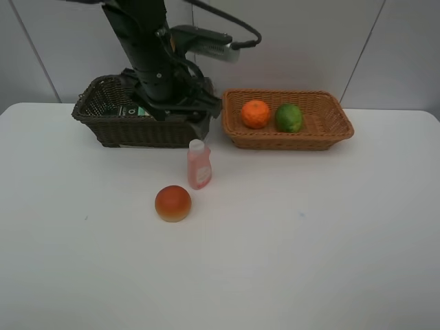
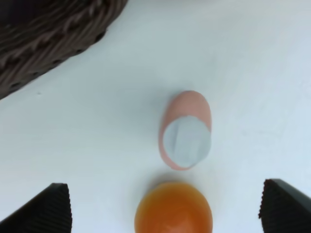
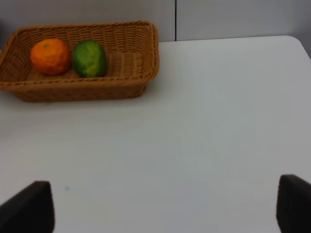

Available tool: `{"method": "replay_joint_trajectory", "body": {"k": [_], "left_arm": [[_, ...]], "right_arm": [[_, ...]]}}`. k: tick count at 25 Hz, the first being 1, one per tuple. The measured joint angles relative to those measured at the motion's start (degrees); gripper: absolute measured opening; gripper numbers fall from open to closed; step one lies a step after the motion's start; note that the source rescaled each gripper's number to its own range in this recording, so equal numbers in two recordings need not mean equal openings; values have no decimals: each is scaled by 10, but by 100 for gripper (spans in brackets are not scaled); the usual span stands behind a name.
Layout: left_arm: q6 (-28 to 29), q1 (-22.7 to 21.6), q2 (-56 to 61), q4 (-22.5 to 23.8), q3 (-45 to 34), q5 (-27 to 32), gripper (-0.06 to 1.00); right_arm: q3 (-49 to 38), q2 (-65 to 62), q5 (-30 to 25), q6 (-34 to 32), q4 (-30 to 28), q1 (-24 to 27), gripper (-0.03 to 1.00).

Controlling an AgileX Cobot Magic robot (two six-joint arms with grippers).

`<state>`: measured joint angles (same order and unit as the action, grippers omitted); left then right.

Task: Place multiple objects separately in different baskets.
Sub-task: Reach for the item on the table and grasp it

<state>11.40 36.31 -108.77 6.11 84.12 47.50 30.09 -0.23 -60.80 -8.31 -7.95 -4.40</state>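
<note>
A pink bottle (image 1: 199, 167) with a white cap stands on the table in front of the dark brown basket (image 1: 103, 122). A red-orange fruit (image 1: 173, 203) lies just in front of the bottle. The light tan basket (image 1: 323, 130) holds an orange (image 1: 256, 114) and a green fruit (image 1: 289, 117). My left gripper (image 1: 200, 122) hangs open over the dark basket's front right corner. In the left wrist view it (image 2: 165, 208) looks down on the bottle (image 2: 186, 131) and the fruit (image 2: 173, 209). My right gripper (image 3: 163, 208) is open and empty, well away from the tan basket (image 3: 121, 82).
The left arm (image 1: 148, 55) hides much of the dark basket's inside, where something with a green and white label (image 1: 134, 110) shows. A pale wall stands behind the baskets. The white table (image 1: 309, 240) reaches to the front.
</note>
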Motion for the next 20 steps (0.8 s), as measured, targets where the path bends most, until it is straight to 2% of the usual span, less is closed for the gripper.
{"method": "replay_joint_trajectory", "body": {"k": [20], "left_arm": [[-5,12,-114,32,0,-120,100]], "right_arm": [[0,0,0,0,0,0,100]]}}
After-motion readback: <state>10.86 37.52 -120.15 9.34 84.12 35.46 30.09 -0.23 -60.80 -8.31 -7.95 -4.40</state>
